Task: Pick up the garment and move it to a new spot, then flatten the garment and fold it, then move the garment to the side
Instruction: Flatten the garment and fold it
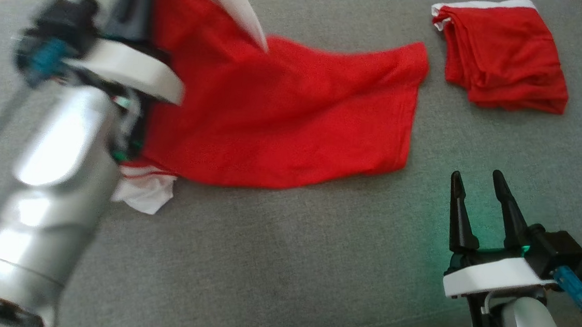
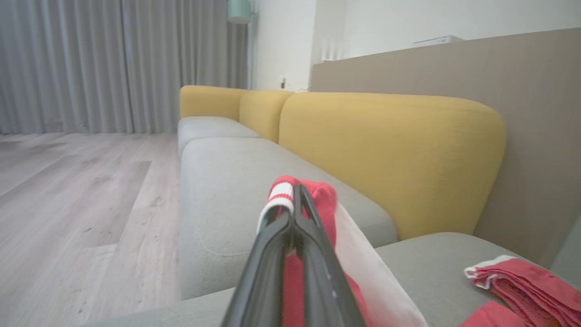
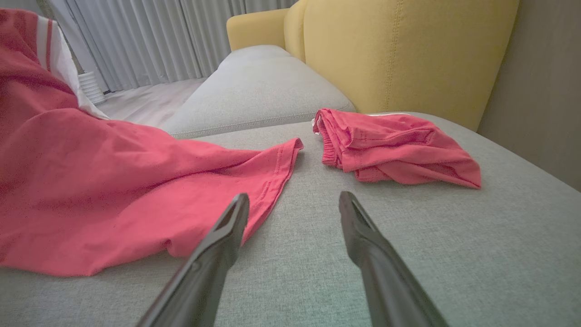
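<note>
Our left gripper (image 2: 297, 193) pinches the red garment (image 1: 284, 111) above the grey sofa seat (image 1: 288, 267); right gripper (image 1: 477, 174) gapes; wrist views add yellow backrests (image 2: 390, 154), curtains (image 2: 91, 63).

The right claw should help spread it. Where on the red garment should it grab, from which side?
Red garment: likely its near hem corner, right claw coming low from the right; that edge lies flat on the cushion; left claw pinches the striped end.

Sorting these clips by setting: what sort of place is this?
Most likely a home living room: a grey sofa with yellow back cushions, floor-length curtains and a wood-look floor.
</note>
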{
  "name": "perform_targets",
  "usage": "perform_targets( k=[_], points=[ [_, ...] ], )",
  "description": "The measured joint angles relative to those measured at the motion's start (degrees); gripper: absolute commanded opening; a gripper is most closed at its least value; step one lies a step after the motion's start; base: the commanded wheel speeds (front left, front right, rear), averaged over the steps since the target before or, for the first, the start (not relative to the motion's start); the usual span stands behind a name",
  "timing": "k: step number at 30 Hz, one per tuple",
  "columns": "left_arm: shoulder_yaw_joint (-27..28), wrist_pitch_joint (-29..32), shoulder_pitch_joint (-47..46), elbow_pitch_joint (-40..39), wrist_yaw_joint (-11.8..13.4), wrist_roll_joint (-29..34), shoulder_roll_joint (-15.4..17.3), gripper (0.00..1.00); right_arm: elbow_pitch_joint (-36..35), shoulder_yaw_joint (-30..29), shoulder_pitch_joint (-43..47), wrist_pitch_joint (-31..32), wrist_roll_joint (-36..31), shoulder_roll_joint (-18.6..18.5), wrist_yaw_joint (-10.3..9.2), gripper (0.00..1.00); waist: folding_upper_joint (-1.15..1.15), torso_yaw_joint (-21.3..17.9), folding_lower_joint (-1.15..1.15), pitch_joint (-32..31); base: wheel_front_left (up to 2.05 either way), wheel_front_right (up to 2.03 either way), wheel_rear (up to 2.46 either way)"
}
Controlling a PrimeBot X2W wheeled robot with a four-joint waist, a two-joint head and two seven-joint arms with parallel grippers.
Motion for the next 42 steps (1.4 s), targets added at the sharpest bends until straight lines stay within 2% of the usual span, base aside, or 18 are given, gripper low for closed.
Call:
perform_targets(
  k=[9,19,20,21,22,28,36,42],
  points=[
    [7.5,2.4,-3.8,6.9,0.0,-4.8,7.1,0.0,-0.6,0.0,-1.7,0.0,0.1,0.0,0.0,1.0,0.0,-2.1,0.0,2.4,0.0,0.0,0.0],
    [8.7,2.1,-7.3,15.3,-0.5,-5.2,10.4,0.0,-1.2,0.9,-2.7,0.0,0.5,0.0,0.0,1.0,0.0,-3.4,0.0,4.8,0.0,0.0,0.0],
    [8.8,1.6,-7.4,16.0,-0.5,-5.2,10.5,0.1,-1.2,1.0,-2.8,0.0,0.5,0.0,0.0,1.0,0.0,-3.5,0.0,4.9,0.0,0.0,0.0],
    [8.9,1.4,-7.4,16.7,-1.0,-5.2,10.5,0.47,-1.2,1.1,-2.9,0.0,0.5,0.0,0.0,1.0,0.0,-3.6,0.0,5.0,0.0,0.0,0.0],
    [8.9,1.4,-7.4,17.6,-1.6,-5.2,10.5,1.0,-1.2,1.2,-3.0,0.0,0.5,0.0,0.0,1.0,0.0,-3.6,0.01,5.0,0.0,0.0,0.0],
    [7.2,1.5,-7.4,20.1,-5.3,-5.4,9.8,1.0,-1.0,1.0,-3.3,0.0,0.5,0.0,0.0,1.0,0.0,-2.9,0.0,3.8,0.0,0.0,0.0],
    [4.5,1.6,-6.5,20.1,-8.6,-5.4,7.7,1.0,-0.4,1.0,-2.7,0.0,0.0,0.0,0.0,1.0,0.0,-0.9,0.0,0.2,0.0,0.0,0.0],
    [0.9,9.5,-2.0,19.8,-10.0,-6.2,6.8,1.0,0.6,0.6,0.2,0.0,-0.9,0.0,0.0,1.0,0.0,1.5,-0.01,-3.9,0.0,0.0,0.0]
  ],
)
